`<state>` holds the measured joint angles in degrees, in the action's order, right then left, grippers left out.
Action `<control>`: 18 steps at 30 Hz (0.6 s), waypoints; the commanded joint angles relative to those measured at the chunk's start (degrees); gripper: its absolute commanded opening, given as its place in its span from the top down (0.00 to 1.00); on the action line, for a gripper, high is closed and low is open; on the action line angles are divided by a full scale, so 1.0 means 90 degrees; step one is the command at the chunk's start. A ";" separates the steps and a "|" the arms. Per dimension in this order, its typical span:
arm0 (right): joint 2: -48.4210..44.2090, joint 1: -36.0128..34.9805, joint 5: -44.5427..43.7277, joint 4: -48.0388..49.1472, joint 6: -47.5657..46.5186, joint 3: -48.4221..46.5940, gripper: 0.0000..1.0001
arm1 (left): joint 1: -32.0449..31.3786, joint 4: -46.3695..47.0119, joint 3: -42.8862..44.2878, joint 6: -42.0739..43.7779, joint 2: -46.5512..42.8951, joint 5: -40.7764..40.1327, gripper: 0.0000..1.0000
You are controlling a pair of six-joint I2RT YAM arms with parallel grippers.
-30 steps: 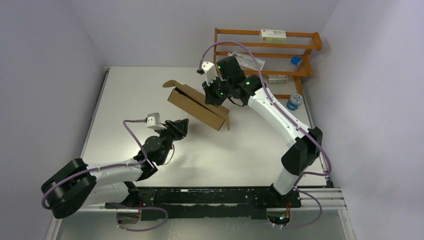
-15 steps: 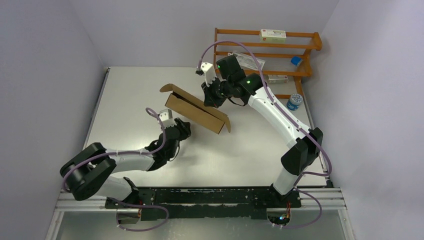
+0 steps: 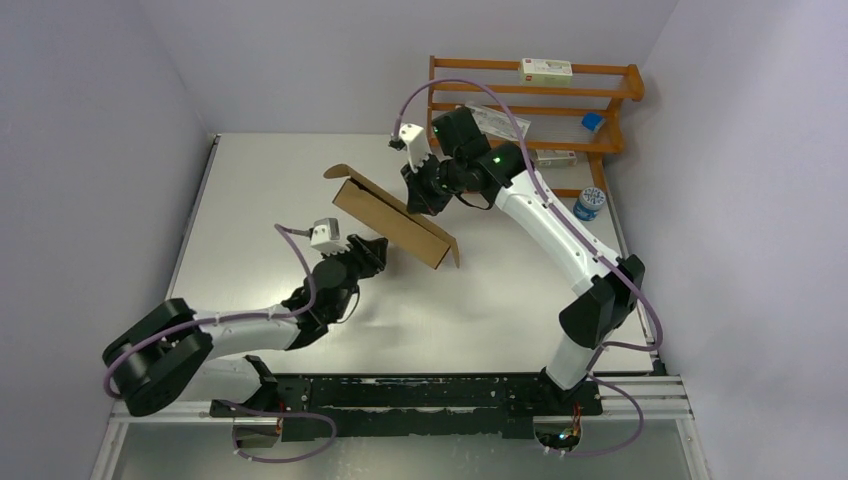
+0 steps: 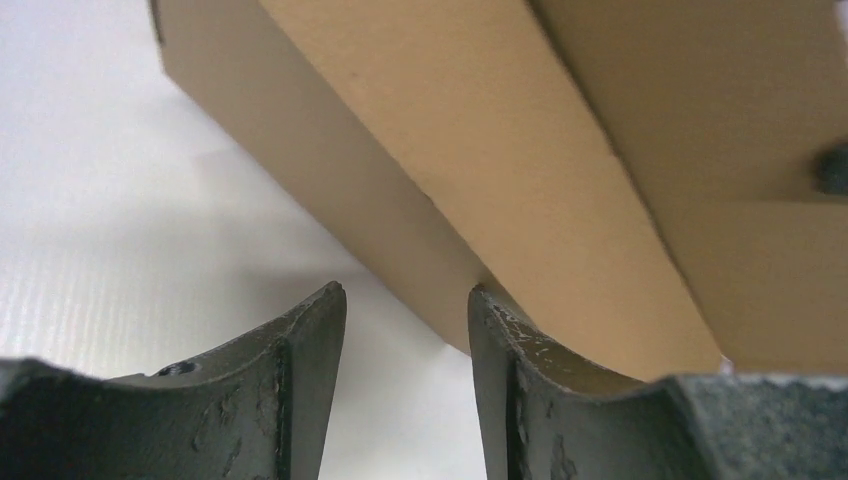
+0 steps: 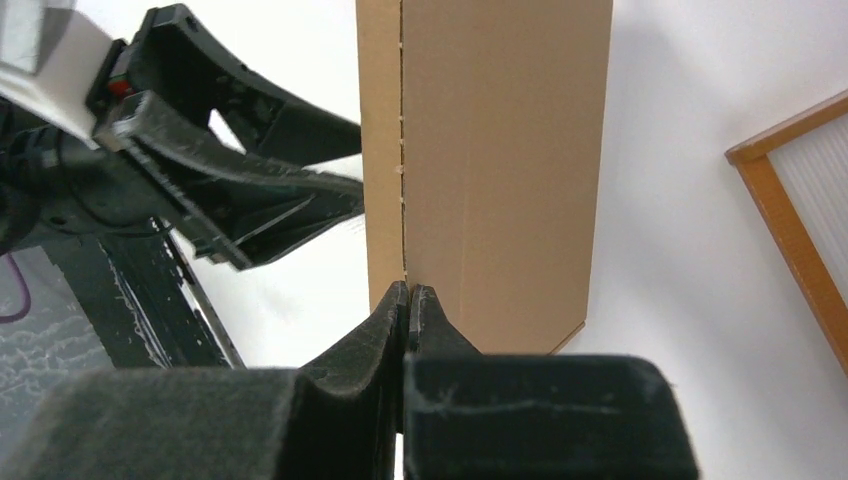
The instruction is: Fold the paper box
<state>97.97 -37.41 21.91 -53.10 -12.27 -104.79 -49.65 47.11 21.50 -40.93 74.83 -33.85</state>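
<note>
We've got the right gripper (image 5: 408, 296) pinched shut on a wall of the box (image 3: 392, 222), and the left gripper (image 4: 405, 300) sits open just beside its lower edge.

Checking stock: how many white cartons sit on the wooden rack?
2: a carton on top of the rack, a second carton lower down; the arm may hide others.

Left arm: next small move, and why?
Probably ease the left gripper forward so its jaws straddle the near wall of the paper box, then close. They stand open with nothing between them, the cardboard just ahead, while the right gripper is shut on the box's far side, holding it.
</note>
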 commanded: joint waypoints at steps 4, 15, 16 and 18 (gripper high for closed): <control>0.0628 -0.0167 0.0173 -0.0516 -0.0108 -0.0349 0.99 | -0.0243 0.0368 -0.0133 -0.0246 -0.0481 0.0456 0.45; 0.1096 -0.0267 -0.0794 -0.0430 -0.0345 -0.0804 0.96 | -0.0236 -0.0317 0.0078 0.0050 -0.0561 0.0141 0.44; 0.1046 -0.0267 -0.0893 -0.0337 -0.0329 -0.0778 0.96 | -0.0236 -0.0553 0.0181 0.0112 -0.0619 0.0084 0.44; 0.0938 -0.0275 -0.1082 -0.0184 -0.0314 -0.0696 0.96 | -0.0220 -0.0704 0.0236 0.0182 -0.0726 0.0057 0.44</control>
<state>108.66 -40.05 17.17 -55.75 -15.33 -109.97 -51.53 44.64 20.36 -41.87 70.85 -31.73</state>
